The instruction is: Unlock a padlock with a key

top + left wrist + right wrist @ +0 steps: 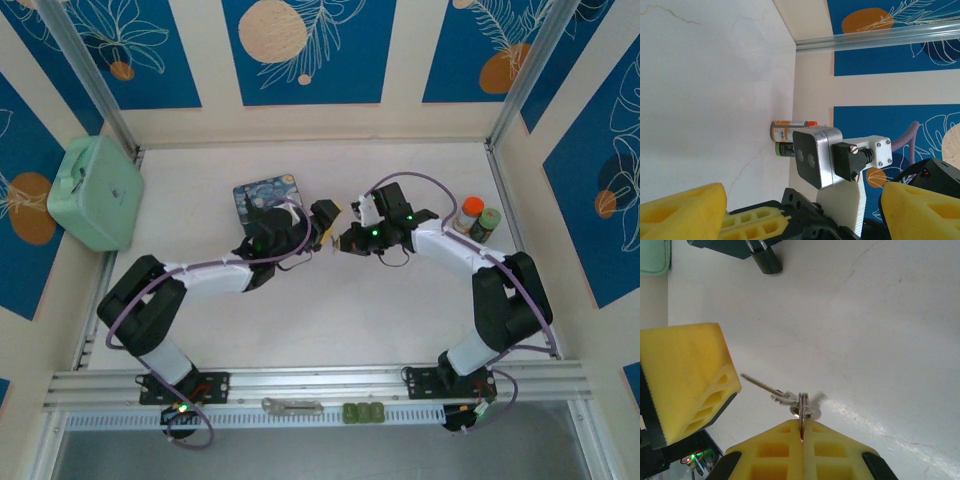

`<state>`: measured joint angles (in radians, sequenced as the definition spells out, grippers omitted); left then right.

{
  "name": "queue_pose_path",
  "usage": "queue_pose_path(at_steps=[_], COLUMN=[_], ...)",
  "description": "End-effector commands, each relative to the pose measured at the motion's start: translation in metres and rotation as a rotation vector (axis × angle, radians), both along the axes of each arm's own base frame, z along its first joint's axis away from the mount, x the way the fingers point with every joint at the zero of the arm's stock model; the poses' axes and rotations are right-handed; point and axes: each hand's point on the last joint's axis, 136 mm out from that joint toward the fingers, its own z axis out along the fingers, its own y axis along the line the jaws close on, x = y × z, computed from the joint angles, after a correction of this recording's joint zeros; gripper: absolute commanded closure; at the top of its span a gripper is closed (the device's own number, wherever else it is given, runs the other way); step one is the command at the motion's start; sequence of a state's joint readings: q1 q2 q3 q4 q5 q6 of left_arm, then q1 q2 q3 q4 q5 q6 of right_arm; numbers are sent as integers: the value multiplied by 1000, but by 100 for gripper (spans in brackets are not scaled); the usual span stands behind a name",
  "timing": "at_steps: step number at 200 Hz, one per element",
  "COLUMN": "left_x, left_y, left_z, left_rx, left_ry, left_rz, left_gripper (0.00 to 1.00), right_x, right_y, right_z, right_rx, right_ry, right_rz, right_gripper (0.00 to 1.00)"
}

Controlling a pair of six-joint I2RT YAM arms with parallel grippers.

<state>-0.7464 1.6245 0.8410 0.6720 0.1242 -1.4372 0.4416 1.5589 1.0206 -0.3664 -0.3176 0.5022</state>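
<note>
White table [330, 325] — mint case [95, 190] left, jars [478, 218] right; right gripper [801, 426] pinches key [771, 389].

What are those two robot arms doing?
The right gripper is pinching the key by its ring, with the blade sticking out above the table. The left gripper is open and faces it, holding nothing. The padlock lies on the edge of the blue tin. The key is not in it yet.
</note>
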Motion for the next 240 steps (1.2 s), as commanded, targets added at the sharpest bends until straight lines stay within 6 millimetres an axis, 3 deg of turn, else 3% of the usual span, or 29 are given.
queue_pose_path(at_steps=[1, 47, 109, 183, 240], left_x=[0, 0, -1, -5, -3], left_y=[-6, -2, 1, -12, -17], left_z=[11, 2, -38, -39, -28], left_rx=[-4, 55, 145, 95, 50], left_ry=[-32, -35, 58, 91, 78], left_rz=[-29, -21, -10, -38, -46], left_gripper=[19, 18, 18, 17, 17], right_x=[-3, -1, -2, 2, 1], right_y=[5, -3, -4, 5, 16], right_z=[3, 21, 33, 43, 34], right_rx=[19, 79, 107, 153, 162], right_ry=[7, -25, -36, -60, -37], right_rz=[11, -19, -27, -11, 17], right_gripper=[100, 100, 100, 100, 100])
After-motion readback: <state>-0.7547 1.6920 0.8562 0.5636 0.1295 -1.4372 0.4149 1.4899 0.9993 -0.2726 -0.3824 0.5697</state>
